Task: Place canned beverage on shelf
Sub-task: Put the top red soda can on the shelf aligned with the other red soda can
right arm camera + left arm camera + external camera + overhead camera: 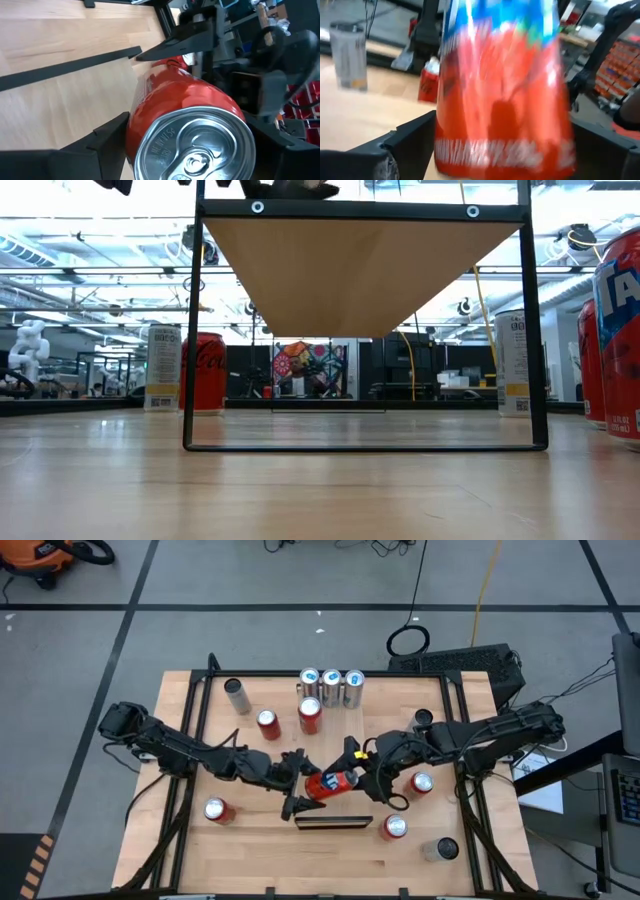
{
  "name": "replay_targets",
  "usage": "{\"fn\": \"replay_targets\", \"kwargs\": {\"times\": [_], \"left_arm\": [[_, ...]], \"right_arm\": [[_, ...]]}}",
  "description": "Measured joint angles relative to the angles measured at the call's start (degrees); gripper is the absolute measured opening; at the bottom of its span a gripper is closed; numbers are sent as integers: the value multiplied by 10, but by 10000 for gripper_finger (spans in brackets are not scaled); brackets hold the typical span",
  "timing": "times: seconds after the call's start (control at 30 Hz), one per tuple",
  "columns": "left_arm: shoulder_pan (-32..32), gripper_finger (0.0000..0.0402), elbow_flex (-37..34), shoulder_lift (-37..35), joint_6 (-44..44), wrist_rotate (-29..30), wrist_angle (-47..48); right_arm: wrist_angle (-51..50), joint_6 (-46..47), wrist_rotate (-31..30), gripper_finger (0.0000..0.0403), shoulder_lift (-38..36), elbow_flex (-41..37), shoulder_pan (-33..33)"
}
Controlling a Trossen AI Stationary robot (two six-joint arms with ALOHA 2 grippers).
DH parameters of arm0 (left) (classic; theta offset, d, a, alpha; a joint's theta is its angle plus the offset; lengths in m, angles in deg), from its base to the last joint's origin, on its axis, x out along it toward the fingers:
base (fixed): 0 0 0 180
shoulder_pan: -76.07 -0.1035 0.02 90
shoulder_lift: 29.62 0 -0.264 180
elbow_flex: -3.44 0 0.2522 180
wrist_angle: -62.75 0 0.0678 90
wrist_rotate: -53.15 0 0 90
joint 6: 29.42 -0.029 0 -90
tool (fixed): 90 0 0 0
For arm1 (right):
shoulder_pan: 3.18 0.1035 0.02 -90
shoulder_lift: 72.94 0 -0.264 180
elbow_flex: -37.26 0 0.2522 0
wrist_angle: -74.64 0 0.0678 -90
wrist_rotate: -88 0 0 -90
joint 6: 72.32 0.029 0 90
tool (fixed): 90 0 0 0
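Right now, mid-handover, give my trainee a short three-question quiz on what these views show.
1. True or false: the red can at the table's middle stands upright on the tabletop.
2. Which gripper is closed on that can? A) left gripper B) right gripper C) neither
3. Fill in: behind the arms, the silver cans stand in a row of ____.

Key
1. False. It lies tilted in the air between the two grippers, just above the shelf.
2. B. The right wrist view shows its fingers on either side of the can, lid towards the camera; the left gripper's fingers stand wide beside it.
3. Three.
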Motion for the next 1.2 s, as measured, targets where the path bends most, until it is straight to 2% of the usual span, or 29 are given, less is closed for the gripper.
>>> {"fn": "replay_targets", "kwargs": {"times": [0.5, 0.87, 1.2], "left_arm": [[0, 387, 0, 0, 8, 15, -10], [0, 301, -1, 0, 4, 20, -8], [0, 292, -1, 0, 5, 20, -10]], "right_arm": [[-7, 2, 10, 279, 0, 0, 1], [-18, 5, -14, 279, 0, 0, 1], [-17, 20, -16, 292, -1, 0, 1]]}}
